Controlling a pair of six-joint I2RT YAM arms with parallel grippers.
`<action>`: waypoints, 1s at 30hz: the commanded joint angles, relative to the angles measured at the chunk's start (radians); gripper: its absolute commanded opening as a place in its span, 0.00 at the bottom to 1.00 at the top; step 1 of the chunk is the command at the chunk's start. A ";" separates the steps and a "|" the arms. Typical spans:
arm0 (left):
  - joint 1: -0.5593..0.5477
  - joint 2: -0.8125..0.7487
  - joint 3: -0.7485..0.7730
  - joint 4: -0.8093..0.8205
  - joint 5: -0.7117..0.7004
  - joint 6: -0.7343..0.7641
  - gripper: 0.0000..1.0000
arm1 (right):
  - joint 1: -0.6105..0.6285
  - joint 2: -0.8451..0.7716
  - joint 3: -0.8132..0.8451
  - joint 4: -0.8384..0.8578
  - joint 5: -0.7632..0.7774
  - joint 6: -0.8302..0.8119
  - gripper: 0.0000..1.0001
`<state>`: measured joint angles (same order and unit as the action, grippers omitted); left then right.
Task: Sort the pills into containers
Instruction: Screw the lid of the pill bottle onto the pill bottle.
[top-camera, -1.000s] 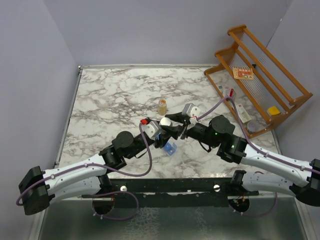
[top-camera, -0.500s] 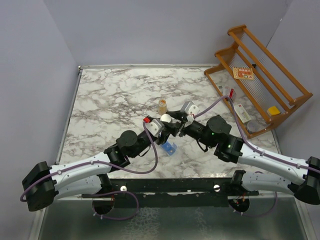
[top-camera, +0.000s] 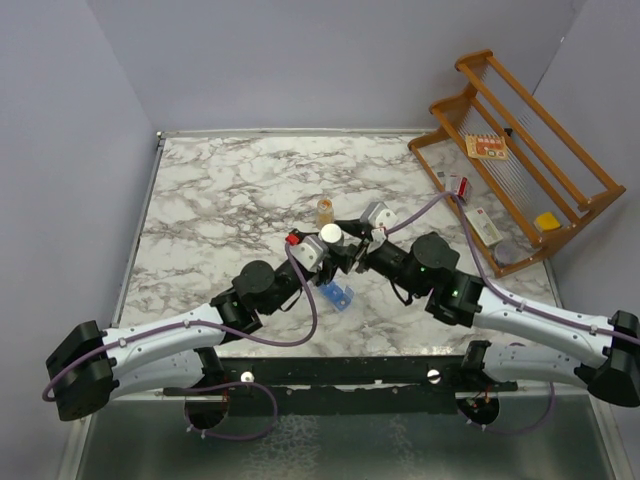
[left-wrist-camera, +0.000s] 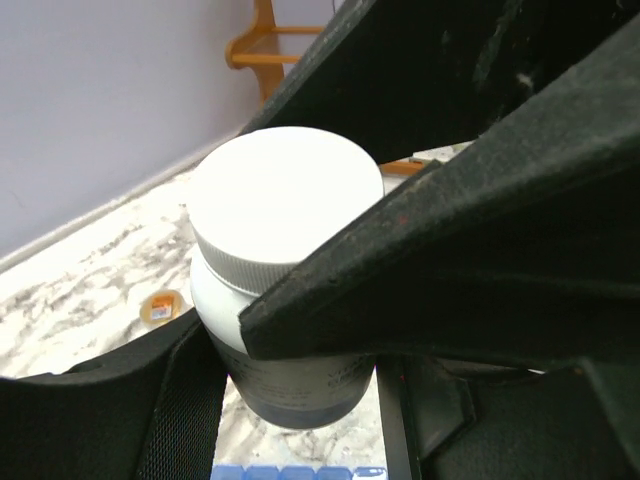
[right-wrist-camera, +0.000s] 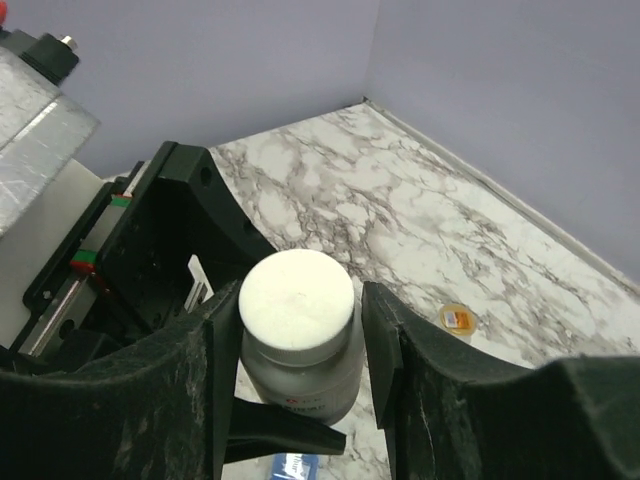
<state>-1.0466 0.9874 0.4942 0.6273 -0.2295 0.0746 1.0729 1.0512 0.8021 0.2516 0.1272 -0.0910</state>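
A white bottle with a white cap (top-camera: 331, 233) hangs above the marble table, with my left gripper (top-camera: 322, 255) shut on its body (left-wrist-camera: 290, 385). My right gripper (right-wrist-camera: 297, 318) is open around the cap (right-wrist-camera: 297, 298); its left finger lies close against the cap, and a narrow gap shows at its right finger (right-wrist-camera: 378, 330). The containers, a blue strip of lidded compartments (top-camera: 338, 294), lie on the table just below the bottle, and their edge (left-wrist-camera: 296, 472) shows in the left wrist view. No pills show.
A small amber bottle (top-camera: 325, 211) stands on the table just beyond the grippers and also appears in the right wrist view (right-wrist-camera: 456, 319). A wooden rack (top-camera: 520, 150) holding small items fills the far right corner. Purple walls close in the table's left and back.
Both grippers and the bottle have shifted slightly away from the arms' bases. My right gripper's jaws have spread a little around the cap.
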 joint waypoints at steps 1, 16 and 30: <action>-0.001 -0.037 0.035 0.216 -0.011 0.009 0.00 | 0.008 -0.010 -0.033 -0.134 0.038 0.020 0.53; 0.000 -0.002 0.000 0.164 -0.018 0.004 0.00 | 0.012 -0.187 0.048 -0.229 -0.093 0.055 0.64; 0.000 -0.210 -0.049 -0.025 0.680 -0.063 0.00 | 0.010 -0.418 0.066 -0.408 -0.459 0.011 0.65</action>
<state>-1.0473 0.8467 0.4717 0.6285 0.1112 0.0555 1.0748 0.6594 0.8669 -0.0757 -0.1280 -0.0582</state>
